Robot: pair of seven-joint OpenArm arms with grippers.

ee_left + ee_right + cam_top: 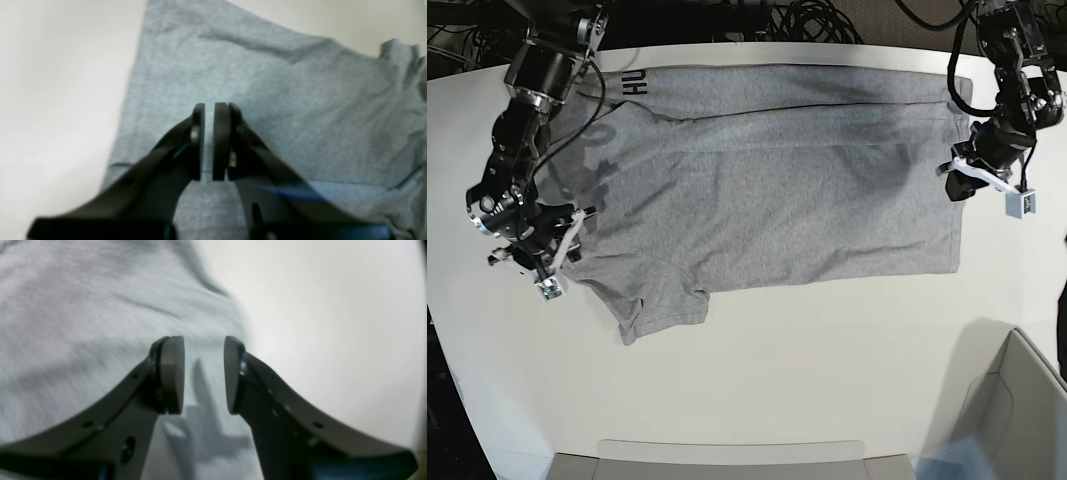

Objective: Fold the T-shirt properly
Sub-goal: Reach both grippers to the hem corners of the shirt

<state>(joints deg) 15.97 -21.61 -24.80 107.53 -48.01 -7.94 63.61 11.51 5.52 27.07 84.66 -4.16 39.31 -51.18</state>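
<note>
The heather-grey T-shirt [777, 190] lies spread flat on the white table [827, 350], plain side up. Its far edge is turned over and shows dark lettering [634, 83]. One sleeve [662, 305] points toward the near left. My left gripper [954, 182] sits at the shirt's right edge. In the left wrist view the gripper [208, 143] hovers over the cloth [267, 83] near the hem, jaws almost together with nothing between them. My right gripper [567, 245] is at the shirt's left edge. In the right wrist view the gripper [204, 373] is open over the cloth's border [83, 323].
A grey bin [1017, 400] stands at the near right corner. A grey tray edge [727, 460] runs along the near side. Cables [807, 20] lie behind the table's far edge. Bare white table surrounds the shirt on the near side.
</note>
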